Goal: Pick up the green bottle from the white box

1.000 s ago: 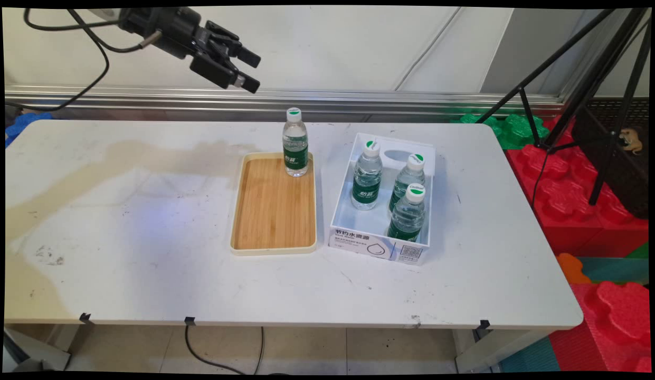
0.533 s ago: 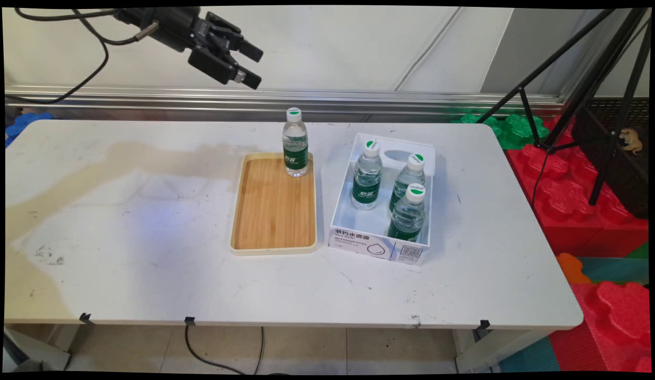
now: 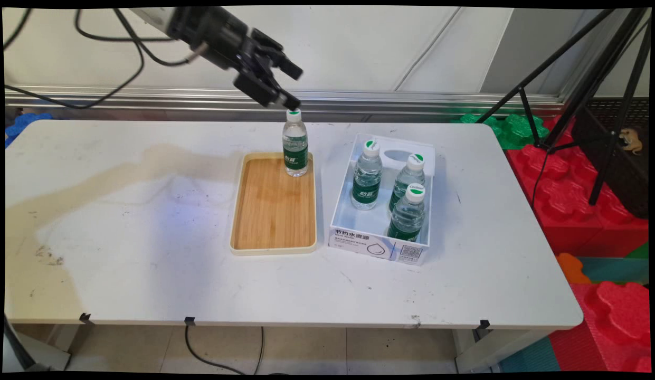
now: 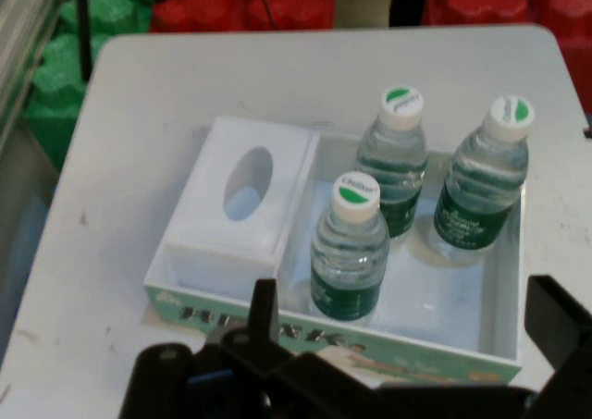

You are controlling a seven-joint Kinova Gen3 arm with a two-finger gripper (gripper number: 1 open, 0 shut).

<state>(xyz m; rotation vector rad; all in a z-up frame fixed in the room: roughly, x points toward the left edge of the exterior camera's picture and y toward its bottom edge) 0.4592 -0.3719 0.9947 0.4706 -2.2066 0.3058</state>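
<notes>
Gripper high over the white table, fingers apart and empty, tip just above the cap of a water bottle standing at the wooden tray's 1 o'clock corner, white box with three water bottles just beside the tray at 3 o'clock.

A: How many clear plastic water bottles with green labels and white caps are counted?

B: Four are counted: one is seen standing on the tray, and three are seen inside the box.

A: And how many trays and boxes are counted?

B: One rectangular bamboo tray with a cream rim and one white open cardboard box with printed lettering are counted. Both are carried by one white counter.
</notes>
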